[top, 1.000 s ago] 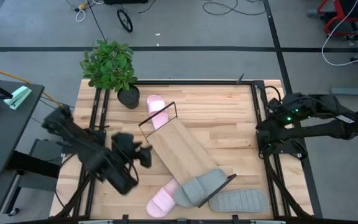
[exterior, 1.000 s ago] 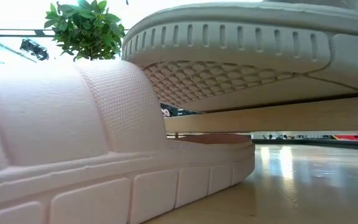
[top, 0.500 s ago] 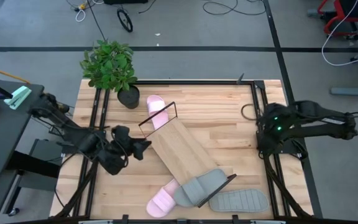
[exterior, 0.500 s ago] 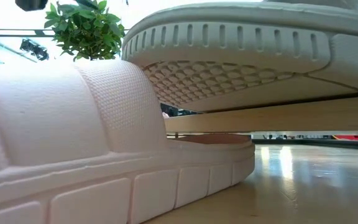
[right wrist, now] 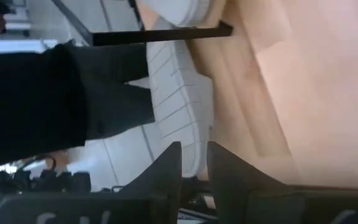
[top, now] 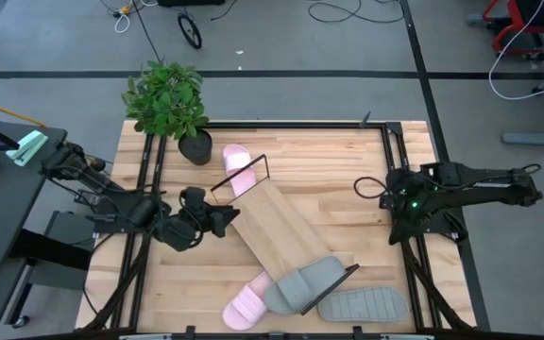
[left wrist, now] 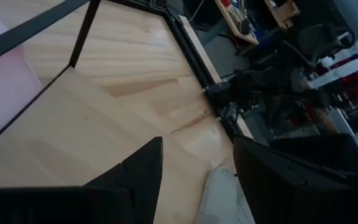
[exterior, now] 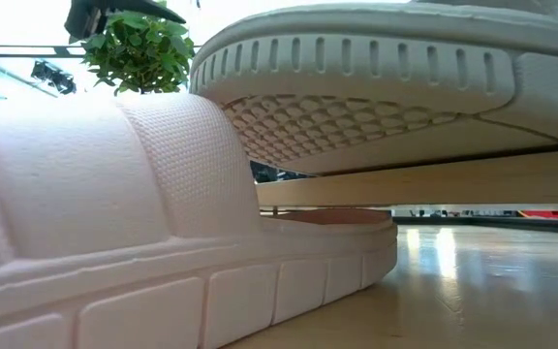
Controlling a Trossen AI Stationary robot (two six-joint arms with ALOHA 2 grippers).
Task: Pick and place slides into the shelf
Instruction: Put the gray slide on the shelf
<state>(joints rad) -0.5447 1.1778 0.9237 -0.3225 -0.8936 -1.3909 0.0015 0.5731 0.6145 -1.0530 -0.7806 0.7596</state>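
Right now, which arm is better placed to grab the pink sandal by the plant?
Probably the left. Its end effector hovers open by the shelf's upper end, close to that pink sandal. The right end effector sits across the table.

shelf: slants across table centre
far slide: under shelf's far end, beside plant
near slides: one on shelf's near end; two flank it
left gripper: at shelf's left edge

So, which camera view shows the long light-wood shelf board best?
The high view: the long light-wood shelf board lies diagonally, whole, dark wire frames at both ends. The low view shows only its edge under a grey sole. The left wrist view shows one end close up.
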